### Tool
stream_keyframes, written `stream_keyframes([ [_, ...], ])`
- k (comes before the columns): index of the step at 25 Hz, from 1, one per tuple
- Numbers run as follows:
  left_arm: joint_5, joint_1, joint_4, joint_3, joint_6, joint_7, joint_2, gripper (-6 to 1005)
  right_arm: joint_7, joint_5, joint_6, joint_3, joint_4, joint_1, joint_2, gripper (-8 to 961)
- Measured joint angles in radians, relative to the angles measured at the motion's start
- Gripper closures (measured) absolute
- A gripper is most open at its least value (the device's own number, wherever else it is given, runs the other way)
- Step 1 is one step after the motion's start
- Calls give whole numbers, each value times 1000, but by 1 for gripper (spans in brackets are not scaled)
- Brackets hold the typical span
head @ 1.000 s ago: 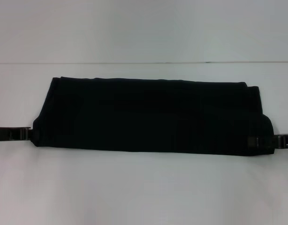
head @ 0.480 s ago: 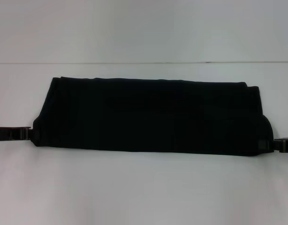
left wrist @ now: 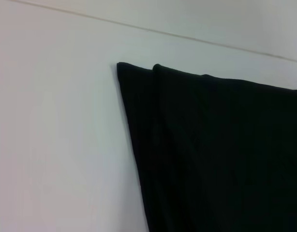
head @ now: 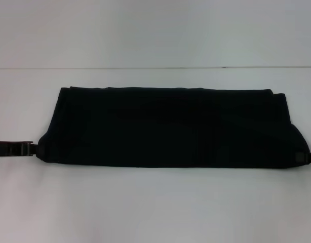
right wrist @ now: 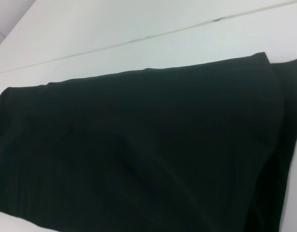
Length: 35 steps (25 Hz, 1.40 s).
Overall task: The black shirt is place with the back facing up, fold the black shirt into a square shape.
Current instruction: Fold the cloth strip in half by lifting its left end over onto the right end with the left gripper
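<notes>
Left gripper (head: 34, 149) & right gripper (head: 303, 157) are each clamped on a near corner of the black shirt (head: 165, 126), stretched between them on white table (head: 155, 202). Corners to be lifted level, equal tension kept.

Open white table (head: 155, 207) near and far — blocked only by the black shirt (head: 170, 126), stretched between both grippers.

The head camera looks forward and down across the desk (head: 155, 212). Both wrist cameras sit low and close, sharing with it the black shirt (head: 168, 129) and the desk's far edge.
</notes>
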Motion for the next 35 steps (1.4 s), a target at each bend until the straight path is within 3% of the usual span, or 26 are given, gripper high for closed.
stream_keyframes([
  [8,17,18,24,-21,95,7,7,969,-28,0,-39,39,0,-27,-11,937],
  [16,19,23,23,-84,105,37,17,963,-79,-1,-103,73,1,-46,-33,929],
  [35,31,23,29,-114,176,21,27,948,-81,-2,-184,81,-14,-56,-36,851],
])
